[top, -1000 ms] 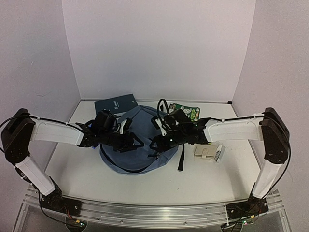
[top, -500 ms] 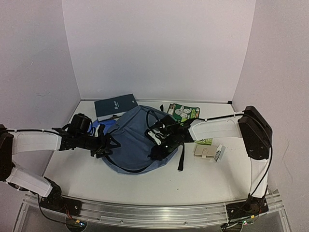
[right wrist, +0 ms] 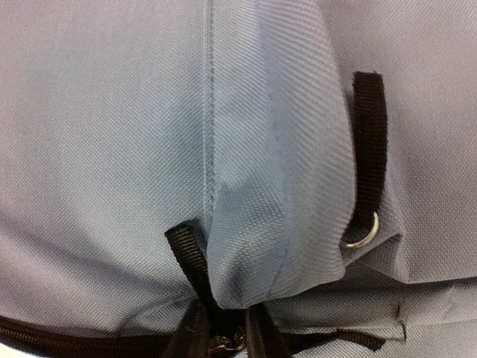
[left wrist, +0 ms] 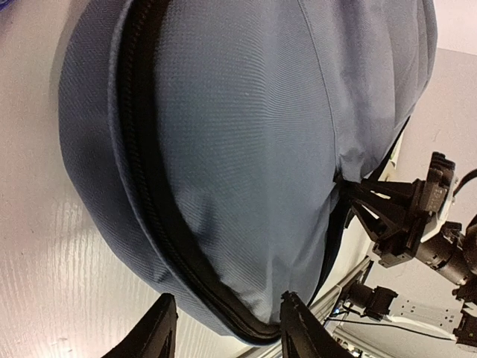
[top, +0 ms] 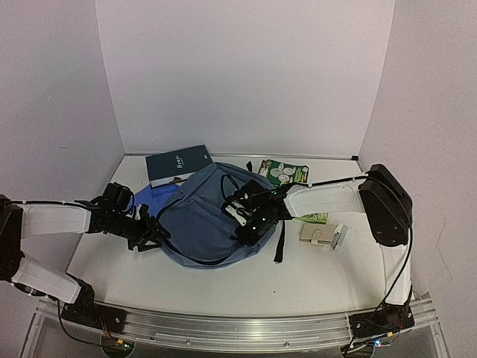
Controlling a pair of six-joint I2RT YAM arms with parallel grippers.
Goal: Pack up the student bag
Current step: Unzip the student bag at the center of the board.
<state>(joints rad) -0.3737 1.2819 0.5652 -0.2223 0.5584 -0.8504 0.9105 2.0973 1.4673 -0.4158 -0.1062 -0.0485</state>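
While the right gripper (right wrist: 223, 337) pinches the student bag (top: 195, 224) at its zipper (right wrist: 74, 341), the left gripper (top: 155, 235) gapes empty at its left edge

Blue item (top: 149, 200) partly hidden behind student bag (top: 201, 224), green packet (top: 287, 173) print too small to read

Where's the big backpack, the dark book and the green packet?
student bag (top: 201, 212): top view, middle of its blue fabric.
dark book (top: 177, 165): top view, middle of its cover.
green packet (top: 284, 173): top view, its printed front.
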